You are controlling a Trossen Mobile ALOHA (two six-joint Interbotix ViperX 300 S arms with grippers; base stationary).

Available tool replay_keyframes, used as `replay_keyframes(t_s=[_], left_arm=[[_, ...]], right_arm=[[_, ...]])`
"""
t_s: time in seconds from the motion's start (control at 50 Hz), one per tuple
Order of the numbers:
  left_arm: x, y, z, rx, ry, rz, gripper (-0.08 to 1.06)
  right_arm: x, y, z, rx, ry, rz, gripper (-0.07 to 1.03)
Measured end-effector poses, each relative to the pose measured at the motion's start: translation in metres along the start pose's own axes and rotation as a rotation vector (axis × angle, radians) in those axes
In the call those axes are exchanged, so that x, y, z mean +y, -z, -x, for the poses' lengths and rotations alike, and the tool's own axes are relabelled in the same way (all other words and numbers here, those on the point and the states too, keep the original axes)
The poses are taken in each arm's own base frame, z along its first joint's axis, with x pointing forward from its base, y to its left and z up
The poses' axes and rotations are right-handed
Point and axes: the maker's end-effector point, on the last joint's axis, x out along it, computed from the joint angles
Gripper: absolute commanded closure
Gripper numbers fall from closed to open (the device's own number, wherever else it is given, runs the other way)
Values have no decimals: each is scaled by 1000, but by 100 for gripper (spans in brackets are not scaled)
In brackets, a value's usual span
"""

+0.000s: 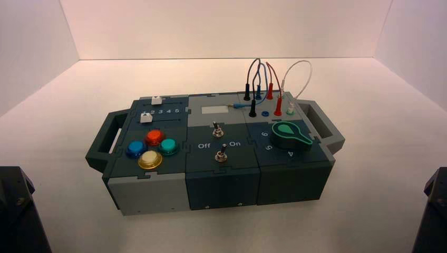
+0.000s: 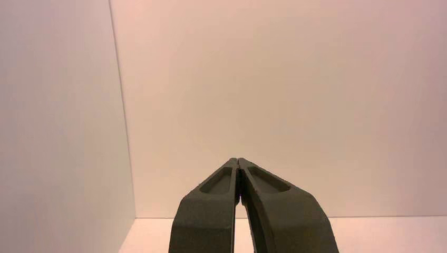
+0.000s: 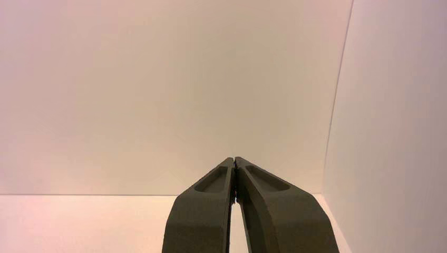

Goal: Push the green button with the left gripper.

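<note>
Nothing is done yet: my left end effector (image 2: 239, 161), fingertips pressed together on nothing, faces a bare wall, parked at the high view's lower left, well apart from the green button (image 1: 168, 146) left of centre, still unpushed.

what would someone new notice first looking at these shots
Likely the cluster of four coloured dome buttons on the box's left section, the green button at its right side beside the red, blue and yellow ones. Next, the large green knob on the right section, with looping wires plugged in behind it. The left gripper and right gripper are shut, facing bare walls.
</note>
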Motion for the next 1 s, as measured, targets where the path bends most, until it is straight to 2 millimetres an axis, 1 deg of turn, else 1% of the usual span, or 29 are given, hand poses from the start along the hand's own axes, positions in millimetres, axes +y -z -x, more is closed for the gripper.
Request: replay_keyframes(t_s=[0.46,0.58,0.7,0.76,0.8,0.9,0.96,1.0], left_arm=[[0,2,0,9,0,0,100],[-2,9,0,44,10,1,100],[-10,18,0,100,41,1,100],[-19,24,-1,147,76,-7,100],[-23,26,-1,164,90,-10,100],[-40,35,1,240,159,-34,100],[-45,38,3,266,182,-42,100],[-51,42,5,302,208,-49,100]], right_arm=[[4,7,-2,34,-14,-2,99],[4,11,-3,57,-15,-1,99],[7,16,-4,98,-27,-2,99],[11,17,-5,120,-39,-1,99],[15,19,-6,137,-54,0,99],[28,24,-8,179,-101,3,99],[34,27,-8,199,-122,5,99],[43,31,-8,226,-157,12,99]])
